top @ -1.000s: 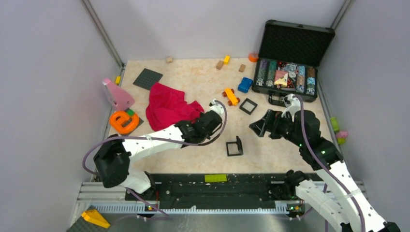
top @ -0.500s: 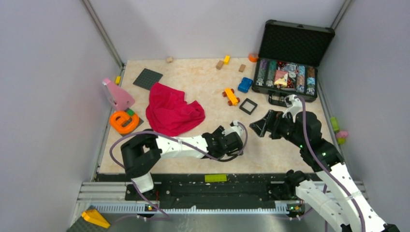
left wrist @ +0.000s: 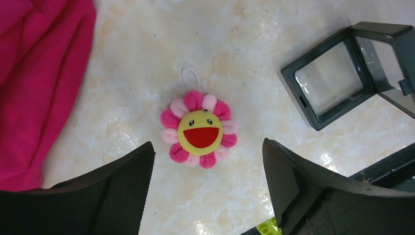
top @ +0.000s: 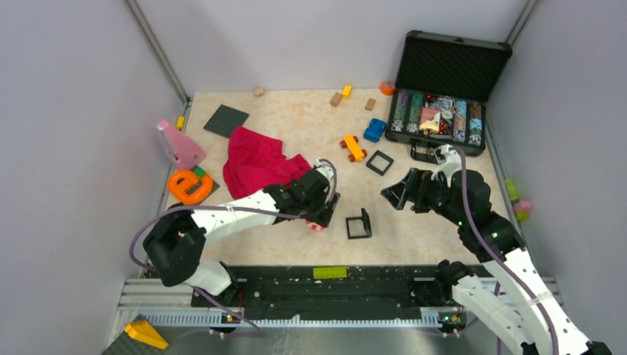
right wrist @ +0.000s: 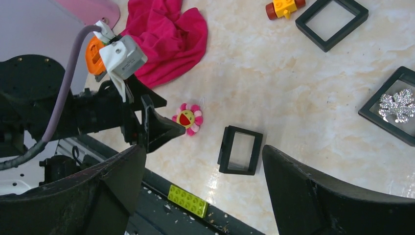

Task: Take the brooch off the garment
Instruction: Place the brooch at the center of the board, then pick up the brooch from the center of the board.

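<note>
The brooch (left wrist: 199, 131), a plush flower with pink petals and a yellow smiling face, lies flat on the marble table, apart from the garment (left wrist: 39, 83). The garment is a crumpled magenta cloth (top: 259, 166) to its left. My left gripper (left wrist: 207, 152) hovers open just above the brooch, which lies free between its fingers (left wrist: 122, 181). In the top view the left gripper (top: 325, 207) sits over the brooch (top: 316, 225). The right gripper (top: 392, 194) stands open and empty to the right; its wrist view shows the brooch (right wrist: 187, 118) and garment (right wrist: 164, 34).
A black display frame (top: 359, 224) stands just right of the brooch, another (top: 379, 162) farther back. An open black case (top: 444, 103) is at back right. An orange ring toy (top: 189, 186) and pink piece (top: 179, 144) sit left. A green brick (right wrist: 188, 200) lies on the front rail.
The left gripper was shut a second ago and has opened. The brooch now lies free on the table. The left arm swung right, then back left. The right arm held still.
</note>
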Available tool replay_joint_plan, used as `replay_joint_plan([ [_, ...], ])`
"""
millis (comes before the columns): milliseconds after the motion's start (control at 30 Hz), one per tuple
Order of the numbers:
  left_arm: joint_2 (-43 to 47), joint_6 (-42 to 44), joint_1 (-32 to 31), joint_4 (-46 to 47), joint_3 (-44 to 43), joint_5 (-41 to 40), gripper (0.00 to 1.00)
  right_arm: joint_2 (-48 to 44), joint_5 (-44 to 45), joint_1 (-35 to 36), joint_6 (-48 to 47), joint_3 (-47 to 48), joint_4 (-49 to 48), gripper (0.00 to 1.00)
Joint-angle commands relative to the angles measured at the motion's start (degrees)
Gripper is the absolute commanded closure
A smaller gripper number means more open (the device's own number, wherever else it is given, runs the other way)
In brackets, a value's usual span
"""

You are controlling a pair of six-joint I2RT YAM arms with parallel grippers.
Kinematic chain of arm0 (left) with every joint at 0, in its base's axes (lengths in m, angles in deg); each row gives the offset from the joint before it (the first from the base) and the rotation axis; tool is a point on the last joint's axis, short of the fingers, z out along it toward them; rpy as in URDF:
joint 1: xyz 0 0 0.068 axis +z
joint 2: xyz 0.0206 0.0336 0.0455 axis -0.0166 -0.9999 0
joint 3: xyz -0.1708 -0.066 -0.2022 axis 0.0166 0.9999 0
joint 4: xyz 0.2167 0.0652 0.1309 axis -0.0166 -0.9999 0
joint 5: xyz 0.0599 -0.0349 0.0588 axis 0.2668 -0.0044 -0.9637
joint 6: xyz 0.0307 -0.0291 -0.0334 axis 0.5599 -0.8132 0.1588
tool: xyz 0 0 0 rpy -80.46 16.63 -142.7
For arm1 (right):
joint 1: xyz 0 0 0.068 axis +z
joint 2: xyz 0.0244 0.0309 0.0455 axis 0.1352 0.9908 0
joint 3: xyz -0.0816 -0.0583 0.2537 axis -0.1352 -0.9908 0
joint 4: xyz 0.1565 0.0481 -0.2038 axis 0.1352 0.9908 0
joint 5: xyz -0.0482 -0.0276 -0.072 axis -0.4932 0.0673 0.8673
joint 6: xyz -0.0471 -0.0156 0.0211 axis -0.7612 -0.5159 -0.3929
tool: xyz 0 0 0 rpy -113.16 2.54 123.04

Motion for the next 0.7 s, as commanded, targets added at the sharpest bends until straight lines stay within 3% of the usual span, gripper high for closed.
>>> replay_joint_plan([
  [0, 1.45, -5.14, 4.32, 1.97, 2.09, 10.00, 0.19, 0.71, -0.49, 0.43, -0.63, 0.92, -2.42, 0.09],
  [167, 2.52, -9.05, 13.24, 7.29, 7.70, 21.68, 0.44, 0.77, -1.13, 0.44, -0.63, 0.37, -2.75, 0.09],
  [400, 3.72, -11.81, 18.40, 12.60, 12.12, 27.74, 0.38, 0.37, -1.07, 0.44, -0.95, 0.27, -2.19, 0.08],
  [567, 0.69, -13.66, 20.33, 18.46, 13.82, 35.56, 0.59, 0.42, -1.05, 0.45, -1.06, 0.18, -2.31, 0.08],
  [667, -0.40, -13.89, 20.47, 19.29, 13.84, 36.03, 0.69, 0.42, -1.08, 0.47, -1.01, 0.18, -2.14, 0.08],
])
